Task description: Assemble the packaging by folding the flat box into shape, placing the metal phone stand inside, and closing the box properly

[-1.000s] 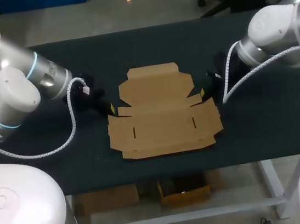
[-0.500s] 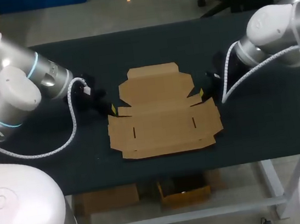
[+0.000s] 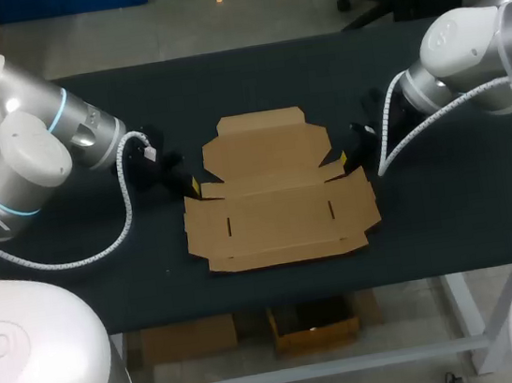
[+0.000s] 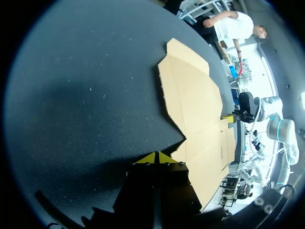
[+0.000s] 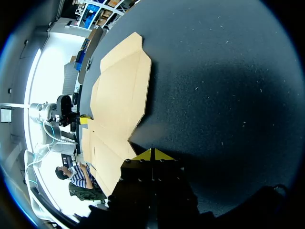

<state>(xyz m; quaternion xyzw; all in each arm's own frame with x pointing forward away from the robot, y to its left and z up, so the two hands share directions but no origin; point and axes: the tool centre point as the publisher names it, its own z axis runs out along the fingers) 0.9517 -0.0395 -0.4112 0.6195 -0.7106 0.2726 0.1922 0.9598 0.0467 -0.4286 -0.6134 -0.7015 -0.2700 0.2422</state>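
Box (image 3: pixel 276 198) flat at worktop (image 3: pixel 448 213) centre; left gripper (image 4: pixel 155 157) and right gripper (image 5: pixel 152 154), tips together, just beside its side notches; best to slide under both flaps evenly and lift in step.

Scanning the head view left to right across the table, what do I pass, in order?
left arm → left gripper → flat box → right gripper → right arm

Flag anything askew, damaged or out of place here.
The flat cardboard box lies unfolded, undamaged, between the left hand and right hand. Only oddity: no metal phone stand shows on the table.
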